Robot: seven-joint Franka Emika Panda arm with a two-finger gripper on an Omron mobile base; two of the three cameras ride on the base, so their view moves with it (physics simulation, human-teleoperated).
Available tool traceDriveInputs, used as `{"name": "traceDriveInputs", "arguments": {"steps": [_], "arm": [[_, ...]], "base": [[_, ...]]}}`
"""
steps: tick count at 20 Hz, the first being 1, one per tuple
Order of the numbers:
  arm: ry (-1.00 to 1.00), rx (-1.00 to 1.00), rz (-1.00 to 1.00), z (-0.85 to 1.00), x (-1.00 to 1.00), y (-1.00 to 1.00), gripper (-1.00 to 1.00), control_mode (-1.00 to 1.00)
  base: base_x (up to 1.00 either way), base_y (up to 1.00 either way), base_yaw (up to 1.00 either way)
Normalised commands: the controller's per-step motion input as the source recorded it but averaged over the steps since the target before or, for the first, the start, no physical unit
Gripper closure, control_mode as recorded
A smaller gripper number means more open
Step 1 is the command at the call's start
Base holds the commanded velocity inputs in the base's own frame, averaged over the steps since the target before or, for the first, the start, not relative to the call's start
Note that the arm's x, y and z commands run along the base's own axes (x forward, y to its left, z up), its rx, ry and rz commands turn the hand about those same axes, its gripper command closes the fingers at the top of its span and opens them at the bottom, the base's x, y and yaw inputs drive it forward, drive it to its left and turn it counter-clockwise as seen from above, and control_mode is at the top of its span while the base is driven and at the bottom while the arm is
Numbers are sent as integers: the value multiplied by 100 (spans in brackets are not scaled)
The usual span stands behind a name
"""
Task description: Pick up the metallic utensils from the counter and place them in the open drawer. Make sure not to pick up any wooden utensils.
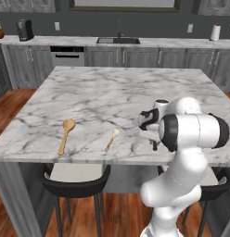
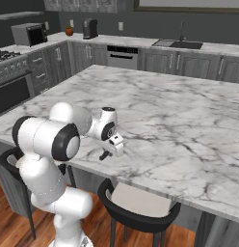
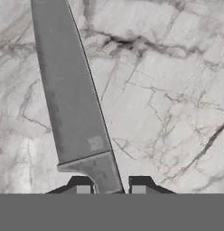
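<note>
The white arm rises at the near edge of the marble worktop (image 1: 112,92), folds forward at its big elbow joint and bends down, so the hand points steeply at the stone close to that near edge. In the left base view the pincer (image 1: 155,145) hangs low behind the elbow, its dark tip right at the surface; in the right base view the pincer (image 2: 105,155) likewise reaches down to the slab just beyond the arm's forearm.

The hand view looks straight down along the pincer (image 3: 111,189). The knife (image 3: 71,94) lies flat on the marble, its grey blade running from just beyond the two dark fingertips (image 3: 82,186) up and to the left across the picture. The start of the handle passes into the gap between the tips, roughly midway; the rest of it is hidden below the edge of the picture. The jaws stand narrowly apart with the knife between them; whether they actually press on it I cannot tell.

Two wooden spoons lie well to the left on the same worktop: a large spoon (image 1: 66,134) and a small spoon (image 1: 112,139), near each other, both untouched.
</note>
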Motion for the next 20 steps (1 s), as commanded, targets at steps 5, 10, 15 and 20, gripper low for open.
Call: {"name": "traceDriveInputs", "arguments": {"steps": [5,10,15,20], "arm": [[-1,1,0,68,-49,-23,100,-100],[-5,0,0,86,-54,-8,100,-100],[-25,0,0,77,-60,0,100,-100],[-25,0,0,82,-55,11,100,-100]], "base": [[0,0,0],[0,0,0],[0,0,0],[0,0,0]]}}
